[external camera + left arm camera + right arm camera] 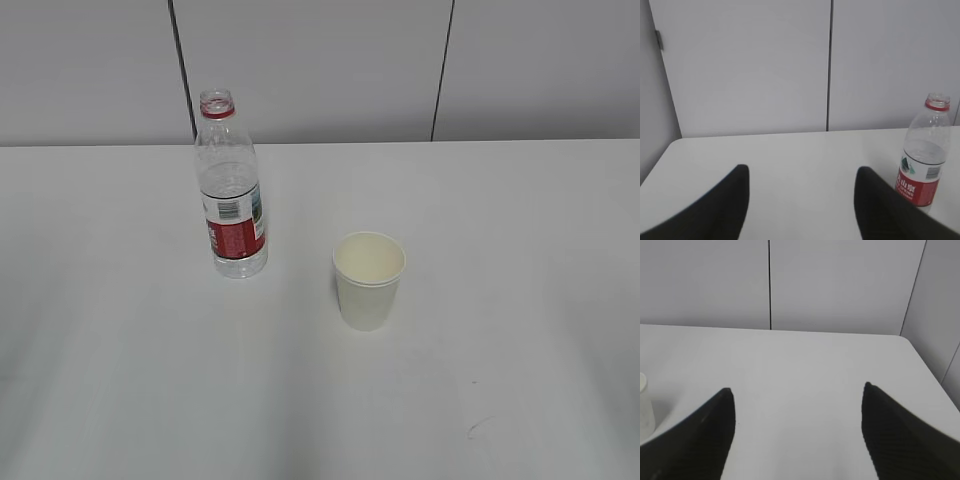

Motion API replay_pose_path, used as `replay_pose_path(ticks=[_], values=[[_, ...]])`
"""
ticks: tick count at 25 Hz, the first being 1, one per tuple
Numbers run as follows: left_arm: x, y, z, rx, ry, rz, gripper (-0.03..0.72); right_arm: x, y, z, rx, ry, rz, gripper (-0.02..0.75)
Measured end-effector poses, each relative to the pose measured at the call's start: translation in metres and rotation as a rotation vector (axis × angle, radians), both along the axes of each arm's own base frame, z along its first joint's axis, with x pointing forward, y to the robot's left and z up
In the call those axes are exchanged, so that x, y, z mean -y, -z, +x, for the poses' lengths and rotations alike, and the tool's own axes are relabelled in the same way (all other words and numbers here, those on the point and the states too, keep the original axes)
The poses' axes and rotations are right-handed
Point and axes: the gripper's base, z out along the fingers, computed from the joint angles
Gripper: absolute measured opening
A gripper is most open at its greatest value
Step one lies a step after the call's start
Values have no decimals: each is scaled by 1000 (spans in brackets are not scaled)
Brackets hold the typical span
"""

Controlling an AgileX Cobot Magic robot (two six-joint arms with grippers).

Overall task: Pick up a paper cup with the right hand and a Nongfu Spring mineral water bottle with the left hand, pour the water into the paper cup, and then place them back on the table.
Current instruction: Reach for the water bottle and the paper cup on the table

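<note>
The left gripper [801, 200] is partly open and empty; the bottle [924, 161] stands upright on the table [790, 155], off its right finger. The right gripper [797, 432] gapes empty, the cup [644, 407] standing beyond its left finger.

Black, tapered claw fingers [725, 210], faintly woven.

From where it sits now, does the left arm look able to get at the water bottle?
Probably yes. The left tool is open with nothing between its fingers, and the water bottle stands upright ahead and to its right on bare table. The paper cup stands apart, out of the way.
</note>
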Motion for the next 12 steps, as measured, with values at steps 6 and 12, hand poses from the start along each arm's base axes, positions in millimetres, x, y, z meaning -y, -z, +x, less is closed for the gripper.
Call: replay_pose_path(ticks=[6, 12], values=[[0, 4, 13, -50, -1, 2, 404, 3, 10, 6, 27, 25, -8, 582], [0, 5, 15, -30, -3, 1, 404, 4, 14, 13, 16, 32, -38, 582]])
